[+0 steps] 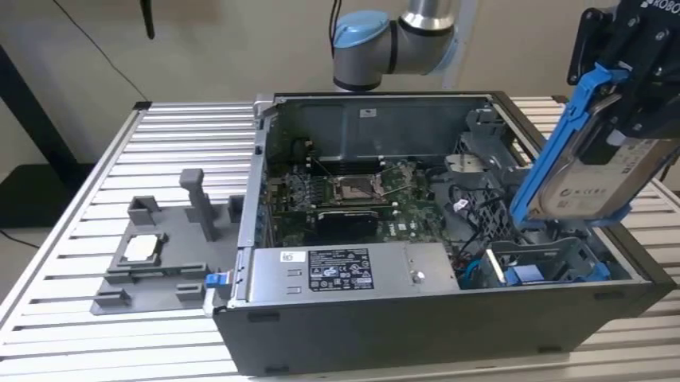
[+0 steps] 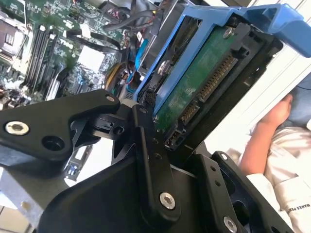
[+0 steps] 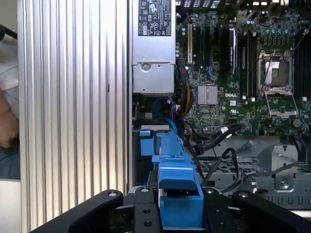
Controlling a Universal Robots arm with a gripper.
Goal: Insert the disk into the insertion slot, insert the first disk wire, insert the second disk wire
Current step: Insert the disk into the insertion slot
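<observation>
We note pincer [image 1: 635, 111] clamped on the disk [image 1: 563, 159], held tilted above the insertion slot [image 1: 547, 263]; white label [image 1: 595, 189] faces out, print too small to read.

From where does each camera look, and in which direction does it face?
Exterior view: off the arm, looking down into the open case; shows the arm and the gripper holding the disk.
First wrist view: at the wrist, looking down past the fingers at the motherboard.
Second wrist view: at the wrist, facing the disk's green circuit side.
Both wrist views share the disk.
</observation>
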